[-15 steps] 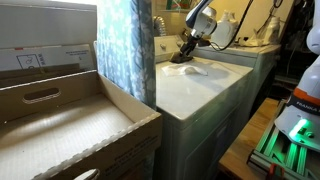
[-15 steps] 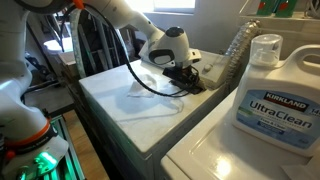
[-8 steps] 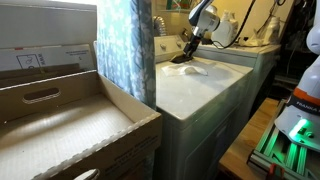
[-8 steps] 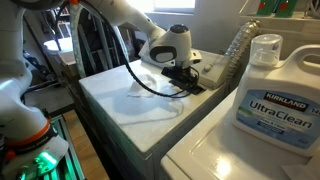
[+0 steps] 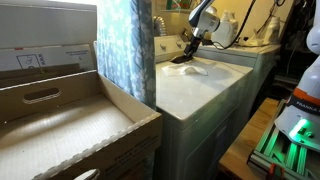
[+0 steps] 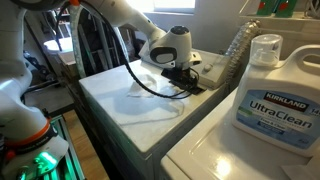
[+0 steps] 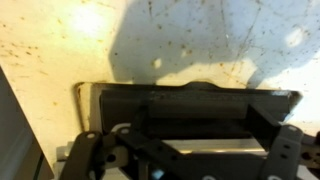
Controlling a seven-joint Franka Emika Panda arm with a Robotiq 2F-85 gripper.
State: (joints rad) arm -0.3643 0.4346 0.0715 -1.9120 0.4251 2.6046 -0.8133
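Observation:
My gripper (image 7: 185,140) hangs low over the back of a white dryer lid (image 6: 115,95), right above a dark rectangular recessed tray (image 7: 190,100) set into the speckled top. The fingers (image 7: 287,135) stand wide apart at the tray's two ends, and nothing is clamped between them. In both exterior views the gripper (image 5: 187,48) (image 6: 183,74) sits at the dryer's rear edge, with the dark tray (image 6: 188,83) just below it. A black cable loops from the wrist over the lid.
A large UltraClean detergent jug (image 6: 278,90) stands on the neighbouring machine, with a ribbed vent hose behind it. A patterned curtain (image 5: 125,50) and an open cardboard box (image 5: 60,120) flank the dryer (image 5: 200,85).
The gripper has shifted, dipped and tilted a little above the dark tray since a second ago; over the last half second nothing has visibly moved.

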